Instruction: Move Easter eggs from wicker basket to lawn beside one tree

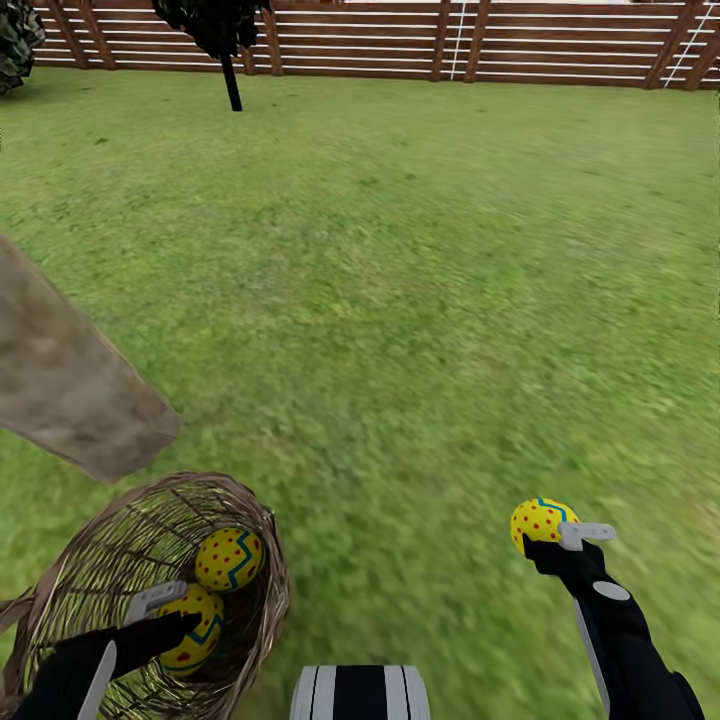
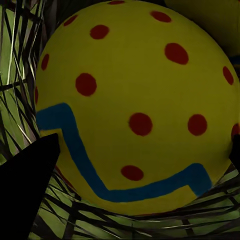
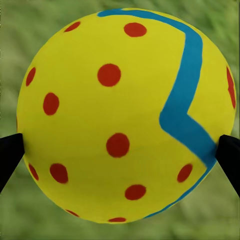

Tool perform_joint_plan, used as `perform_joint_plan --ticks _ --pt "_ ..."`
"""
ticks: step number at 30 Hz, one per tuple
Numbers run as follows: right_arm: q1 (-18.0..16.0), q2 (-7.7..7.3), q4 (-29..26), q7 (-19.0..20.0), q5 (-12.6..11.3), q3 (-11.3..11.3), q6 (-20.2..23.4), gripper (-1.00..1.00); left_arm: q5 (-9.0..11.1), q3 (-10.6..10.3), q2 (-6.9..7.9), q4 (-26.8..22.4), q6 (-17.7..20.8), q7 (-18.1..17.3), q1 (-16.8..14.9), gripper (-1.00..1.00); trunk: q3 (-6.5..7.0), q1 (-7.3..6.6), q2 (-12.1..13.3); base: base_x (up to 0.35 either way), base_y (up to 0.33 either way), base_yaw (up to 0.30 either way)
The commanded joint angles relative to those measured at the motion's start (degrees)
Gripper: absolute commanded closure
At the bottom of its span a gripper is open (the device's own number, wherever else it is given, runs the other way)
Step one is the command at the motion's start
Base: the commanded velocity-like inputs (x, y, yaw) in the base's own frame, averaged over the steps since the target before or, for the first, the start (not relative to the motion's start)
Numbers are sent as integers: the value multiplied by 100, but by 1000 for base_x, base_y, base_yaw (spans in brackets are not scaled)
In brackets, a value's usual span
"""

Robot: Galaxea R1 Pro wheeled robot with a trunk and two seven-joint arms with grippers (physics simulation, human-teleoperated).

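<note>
The right arm reaches forward from the lower right of the head view, its black forearm angled up and inward. The right gripper (image 1: 556, 540) is closed on one Easter egg (image 1: 538, 523), which it holds above the lawn (image 1: 420, 300), well apart from the wicker basket (image 1: 262, 560). In the right wrist view this held egg (image 3: 125, 120) sits squarely between the two dark fingertips (image 3: 10, 155), which press its opposite sides, with blurred grass behind it.

The left arm comes in from the lower left and leans down into the basket, its forearm crossing the near rim. The left gripper (image 1: 185, 620) sits at a second egg (image 1: 192, 625) that lies low in the basket. In the left wrist view that egg (image 2: 135, 105) lies between the dark fingertips (image 2: 30, 190), with the woven wall of the basket (image 2: 20, 65) around it; whether the fingers actually clamp it cannot be told. A third egg (image 1: 228, 558) rests in the basket just beyond the second and touching it.

The basket stands on the grass at the lower left. The thick grey-tan trunk of the tree (image 1: 70, 385) slants across the left edge just beyond the basket. A brown slat fence (image 1: 500, 40) closes the far end of the lawn, with a narrow black-leaved tree (image 1: 225, 40) in front of it.
</note>
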Motion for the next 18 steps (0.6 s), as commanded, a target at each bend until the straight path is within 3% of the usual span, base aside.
perform_joint_plan --ticks 1,7,15,18 --pt "-3 2 -10 57 58 -12 32 100 91 -1 -6 376 46 -32 0 100 19 -2 0 0 0 0" --pt "1 2 -10 51 58 -12 39 100 79 -17 -97 562 46 -28 0 100 152 -17 8 0 0 0" --pt "-2 7 79 31 58 7 39 100 91 -1 -103 563 46 -14 0 100 329 -38 19 0 0 0" --pt "-1 10 169 23 58 180 25 100 91 1 -98 561 46 -19 0 100 395 -46 23 0 0 0"
